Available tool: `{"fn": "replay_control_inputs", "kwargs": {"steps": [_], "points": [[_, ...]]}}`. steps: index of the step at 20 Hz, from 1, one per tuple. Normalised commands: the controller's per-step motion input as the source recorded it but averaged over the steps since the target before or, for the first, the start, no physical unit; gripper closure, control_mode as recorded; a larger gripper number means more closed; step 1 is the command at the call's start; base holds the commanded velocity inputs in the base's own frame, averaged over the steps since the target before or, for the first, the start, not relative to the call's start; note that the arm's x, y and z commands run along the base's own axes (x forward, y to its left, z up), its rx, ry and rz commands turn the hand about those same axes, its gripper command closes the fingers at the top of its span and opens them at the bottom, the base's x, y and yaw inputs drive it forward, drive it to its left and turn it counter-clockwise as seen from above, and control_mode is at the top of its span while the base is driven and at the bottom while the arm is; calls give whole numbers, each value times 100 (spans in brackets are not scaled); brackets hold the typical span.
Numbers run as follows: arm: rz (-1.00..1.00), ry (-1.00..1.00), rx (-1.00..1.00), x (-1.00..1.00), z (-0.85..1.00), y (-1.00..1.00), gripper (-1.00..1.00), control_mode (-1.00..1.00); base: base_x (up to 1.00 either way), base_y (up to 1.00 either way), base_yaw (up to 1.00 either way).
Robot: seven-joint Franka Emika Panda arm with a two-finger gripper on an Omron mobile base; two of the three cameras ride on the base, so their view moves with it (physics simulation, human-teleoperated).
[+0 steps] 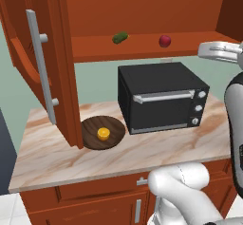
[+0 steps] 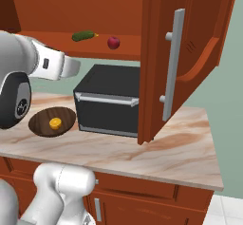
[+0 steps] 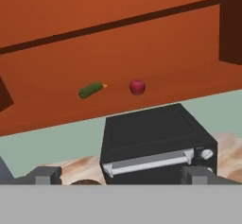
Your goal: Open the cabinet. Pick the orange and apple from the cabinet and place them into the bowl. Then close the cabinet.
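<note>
The cabinet point(image 1: 142, 10) stands open above the microwave point(image 1: 161, 98), both doors swung wide, its left door point(image 1: 52, 58) hanging out over the counter point(image 1: 57, 157) and its right door point(image 2: 182, 53) doing the same at the other end. The orange point(image 1: 103, 134) already sits in the bowl point(image 1: 90, 126), which rests on the counter just left of the microwave, partly under the left door. The apple point(image 1: 164, 41) is on the cabinet shelf straight above the microwave, with a small green vegetable point(image 1: 120, 37) a little to its left, apart from it.

The gripper point(image 3: 120, 175) faces the shelf from out in front of the microwave, back from the apple. Its two fingertips sit far apart at the bottom of the hand view with nothing between them, so it looks wide and empty.

The risks I see from here: the apple is round and free on a flat shelf, so an off-centre pinch could send it rolling deeper or off the shelf edge onto the microwave. Reaching in low could clip the microwave top; drifting left could grab or knock the vegetable instead. Carrying the apple to the bowl means passing close to the left door, which could be bumped.
</note>
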Motion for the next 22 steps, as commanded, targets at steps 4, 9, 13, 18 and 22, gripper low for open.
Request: {"fn": "replay_control_inputs", "kwargs": {"steps": [4, 9, 13, 18, 22], "points": [[6, -4, 0, 26, 1, -18, -100, -100, 0, 0, 0], [2, 0, 0, 56, 0, -3, -100, -100, 0, 0, 0], [0, 0, 0, 62, 0, -5, -100, -100, 0, 0, 0], [0, 0, 0, 66, -3, -4, -100, -100, 0, 0, 0], [0, 0, -1, 62, -22, -3, -100, -100, 0, 0, 0]]}}
